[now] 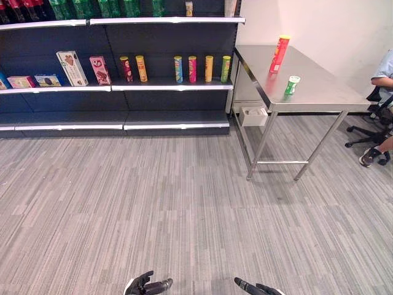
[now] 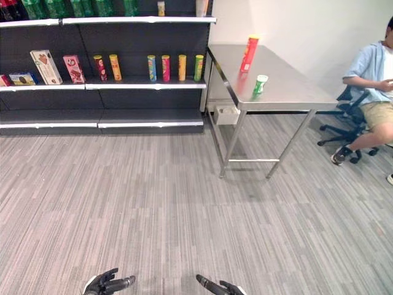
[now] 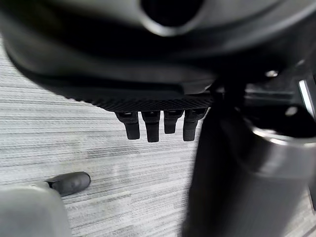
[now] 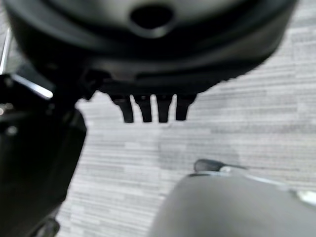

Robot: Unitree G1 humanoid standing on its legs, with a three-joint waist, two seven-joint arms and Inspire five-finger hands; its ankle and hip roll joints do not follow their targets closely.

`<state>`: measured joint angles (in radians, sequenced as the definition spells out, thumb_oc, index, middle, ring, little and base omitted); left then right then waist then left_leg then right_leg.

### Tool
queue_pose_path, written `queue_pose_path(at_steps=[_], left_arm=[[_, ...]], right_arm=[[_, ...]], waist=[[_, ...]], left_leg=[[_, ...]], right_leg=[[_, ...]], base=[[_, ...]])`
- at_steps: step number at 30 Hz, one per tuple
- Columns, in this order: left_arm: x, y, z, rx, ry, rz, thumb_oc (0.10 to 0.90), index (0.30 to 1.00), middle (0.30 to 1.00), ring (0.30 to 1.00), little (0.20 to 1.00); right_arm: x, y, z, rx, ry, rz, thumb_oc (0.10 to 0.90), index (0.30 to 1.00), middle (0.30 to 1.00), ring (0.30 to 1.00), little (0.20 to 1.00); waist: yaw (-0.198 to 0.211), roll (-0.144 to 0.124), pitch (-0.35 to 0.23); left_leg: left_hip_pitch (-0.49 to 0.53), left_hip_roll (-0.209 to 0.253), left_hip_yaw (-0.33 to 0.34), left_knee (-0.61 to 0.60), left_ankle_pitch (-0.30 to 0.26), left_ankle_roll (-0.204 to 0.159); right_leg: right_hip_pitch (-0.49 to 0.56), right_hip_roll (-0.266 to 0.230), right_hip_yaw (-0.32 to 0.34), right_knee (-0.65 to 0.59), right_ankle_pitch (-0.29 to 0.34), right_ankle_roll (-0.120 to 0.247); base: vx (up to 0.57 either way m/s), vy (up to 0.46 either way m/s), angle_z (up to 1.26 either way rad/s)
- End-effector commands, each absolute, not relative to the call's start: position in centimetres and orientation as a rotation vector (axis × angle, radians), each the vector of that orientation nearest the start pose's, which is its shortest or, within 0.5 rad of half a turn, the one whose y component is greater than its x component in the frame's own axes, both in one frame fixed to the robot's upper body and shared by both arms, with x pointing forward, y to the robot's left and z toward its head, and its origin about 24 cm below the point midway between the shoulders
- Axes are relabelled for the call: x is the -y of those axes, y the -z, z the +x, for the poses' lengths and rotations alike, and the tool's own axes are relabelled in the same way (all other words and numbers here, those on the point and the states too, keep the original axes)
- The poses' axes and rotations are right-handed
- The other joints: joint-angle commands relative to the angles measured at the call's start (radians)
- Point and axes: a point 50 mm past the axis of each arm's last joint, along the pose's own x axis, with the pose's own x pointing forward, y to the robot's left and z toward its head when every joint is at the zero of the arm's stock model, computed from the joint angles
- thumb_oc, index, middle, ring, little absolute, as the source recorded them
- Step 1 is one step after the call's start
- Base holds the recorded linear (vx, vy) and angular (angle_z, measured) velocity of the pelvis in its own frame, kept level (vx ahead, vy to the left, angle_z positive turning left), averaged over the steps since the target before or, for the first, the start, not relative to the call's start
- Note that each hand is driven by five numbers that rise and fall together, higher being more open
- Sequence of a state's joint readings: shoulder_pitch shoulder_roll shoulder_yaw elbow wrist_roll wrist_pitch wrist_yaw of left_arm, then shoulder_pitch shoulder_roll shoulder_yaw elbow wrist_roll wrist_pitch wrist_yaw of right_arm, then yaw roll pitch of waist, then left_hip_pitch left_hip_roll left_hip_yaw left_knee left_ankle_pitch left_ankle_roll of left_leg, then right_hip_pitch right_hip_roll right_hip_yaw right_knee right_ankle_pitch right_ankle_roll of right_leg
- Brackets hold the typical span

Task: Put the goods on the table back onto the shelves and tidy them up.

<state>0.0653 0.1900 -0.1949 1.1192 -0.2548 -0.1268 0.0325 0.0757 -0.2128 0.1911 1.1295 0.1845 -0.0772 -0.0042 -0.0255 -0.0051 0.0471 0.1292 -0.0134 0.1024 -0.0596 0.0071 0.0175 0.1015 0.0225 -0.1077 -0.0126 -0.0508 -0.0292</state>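
Grey floor separates me from the steel table (image 1: 319, 86) at one o'clock, where the red tube (image 1: 280, 54) and green cup (image 1: 291, 85) await shelving (image 1: 172, 86), my left hand (image 1: 147, 285) and right hand (image 1: 258, 287) hanging loose, seemingly empty.

Bare floor (image 1: 184, 209) runs toward 12 o'clock; table (image 1: 319, 86) stands at 1 o'clock beside the shelves (image 1: 123, 86), seated person (image 2: 374, 80) at 2.

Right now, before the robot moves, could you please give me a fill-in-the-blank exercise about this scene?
1. The red tube stands upright on the metal ____.
2. The small green cup stands ____ the robot than the red tube.
3. Both the left hand and right hand hold ____.

Missing words: table; nearer; nothing
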Motion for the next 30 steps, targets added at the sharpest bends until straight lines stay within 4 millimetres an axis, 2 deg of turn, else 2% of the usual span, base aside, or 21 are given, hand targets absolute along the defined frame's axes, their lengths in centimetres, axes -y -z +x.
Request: queue_pose_path(at_steps=[1,17,27,30], left_arm=[[-19.7,15.0,12.6,-0.925,-0.095,0.056,0.8,0.9,0.9,0.9,0.9],[-19.5,15.3,12.2,-0.956,-0.072,0.075,0.8,0.9,0.9,0.9,0.9],[-19.4,15.1,12.6,-0.943,-0.076,0.069,0.8,0.9,0.9,0.9,0.9],[-19.6,14.9,13.2,-0.923,-0.095,0.055,0.8,0.9,0.9,0.9,0.9]], right_arm=[[21.1,15.1,12.1,-0.994,0.034,-0.14,0.8,0.9,0.9,0.9,0.9],[20.6,15.2,11.9,-1.006,-0.031,-0.174,0.8,0.9,0.9,0.9,0.9],[20.8,15.1,12.0,-1.006,-0.026,-0.182,0.8,0.9,0.9,0.9,0.9],[20.9,15.0,12.5,-0.992,-0.027,-0.184,0.8,0.9,0.9,0.9,0.9]], waist=[[-0.012,-0.033,0.01],[-0.004,-0.037,0.011],[-0.01,-0.039,0.016],[-0.005,-0.043,0.033]], left_leg=[[0.026,0.03,0.004,-0.028,-0.04,-0.065],[0.019,0.031,-0.004,-0.028,-0.033,-0.066],[0.023,0.036,-0.006,-0.028,-0.037,-0.069],[0.021,0.04,-0.009,-0.018,-0.032,-0.067]], right_leg=[[0.03,-0.075,-0.006,-0.075,0.087,0.131],[0.026,-0.072,-0.01,-0.075,0.089,0.129],[0.025,-0.063,-0.004,-0.075,0.084,0.125],[0.018,-0.057,0.004,-0.067,0.078,0.117]], base=[[0.0,0.0,0.0],[0.0,0.0,0.0],[0.01,-0.017,0.0],[0.04,-0.066,-0.02]])
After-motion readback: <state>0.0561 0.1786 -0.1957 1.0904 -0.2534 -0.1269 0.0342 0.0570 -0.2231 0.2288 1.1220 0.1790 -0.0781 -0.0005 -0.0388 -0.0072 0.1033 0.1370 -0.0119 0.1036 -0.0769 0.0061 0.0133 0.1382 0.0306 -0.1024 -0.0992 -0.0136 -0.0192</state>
